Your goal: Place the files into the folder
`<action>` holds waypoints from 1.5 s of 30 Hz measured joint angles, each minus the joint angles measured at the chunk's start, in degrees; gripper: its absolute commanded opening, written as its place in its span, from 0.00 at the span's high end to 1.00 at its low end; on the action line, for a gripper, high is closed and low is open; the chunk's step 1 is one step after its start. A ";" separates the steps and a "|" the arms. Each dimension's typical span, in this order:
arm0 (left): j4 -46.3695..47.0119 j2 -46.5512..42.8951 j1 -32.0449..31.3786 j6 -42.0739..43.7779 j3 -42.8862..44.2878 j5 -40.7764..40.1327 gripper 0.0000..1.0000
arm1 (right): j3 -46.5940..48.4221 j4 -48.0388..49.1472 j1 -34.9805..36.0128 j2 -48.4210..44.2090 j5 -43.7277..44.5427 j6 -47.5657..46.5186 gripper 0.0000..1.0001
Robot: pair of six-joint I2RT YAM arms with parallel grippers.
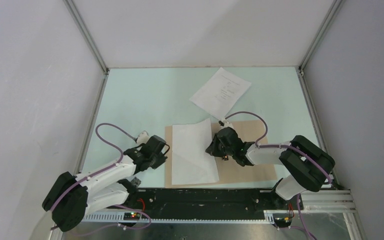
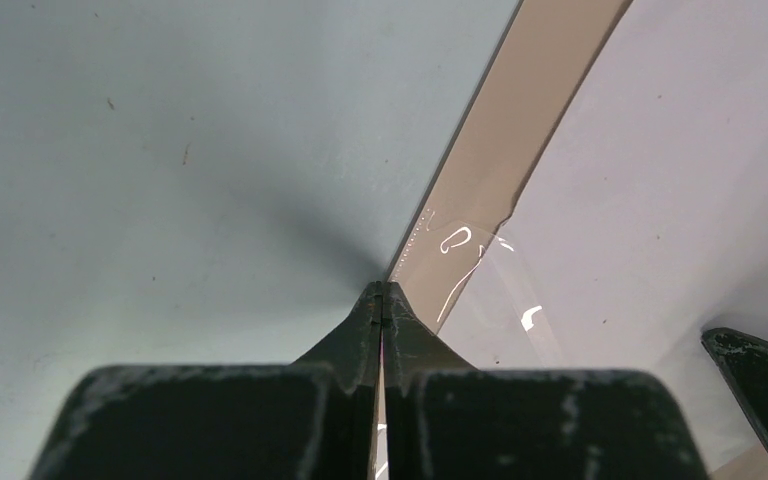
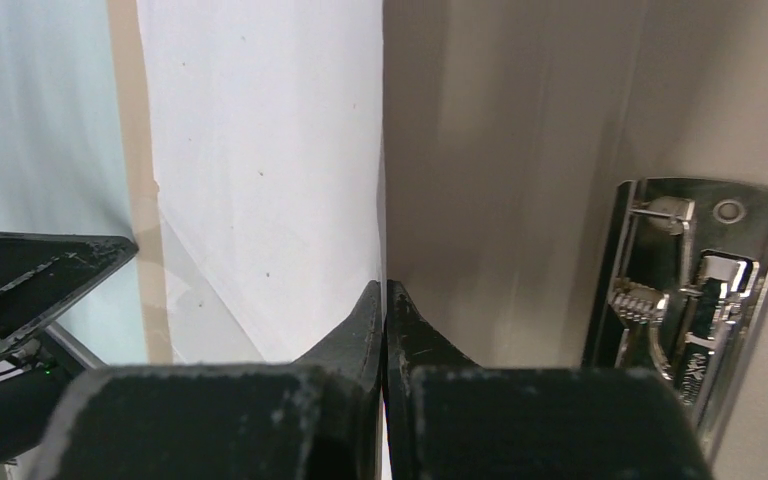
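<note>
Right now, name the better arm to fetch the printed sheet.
Right, probably: the right pincer is over the folder, nearer the printed sheet; the left pincer sits at the folder's left edge.

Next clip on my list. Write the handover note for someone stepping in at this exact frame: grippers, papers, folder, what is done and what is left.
Left gripper: shut, tips at the left edge of the folder; no grip on anything shows.
Right gripper: shut, tips at the right edge of the blank sheet; I cannot tell whether it pinches the paper.
Folder: open flat near the arms, metal clip on its bare half.
Blank sheet: lying on the folder's left half.
Printed sheet: on the table beyond the folder, no gripper near it.
Done: one sheet on the folder.
Left: bring in the printed sheet.
</note>
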 measured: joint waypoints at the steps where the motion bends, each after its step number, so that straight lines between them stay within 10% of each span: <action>1: 0.02 0.11 0.00 -0.02 0.02 0.00 1.00 | 0.00 0.33 0.24 0.02 0.04 0.31 1.00; 45: 0.48 1.36 -0.79 -0.15 0.63 -0.20 1.00 | -1.95 8.48 4.15 2.38 4.13 8.41 1.00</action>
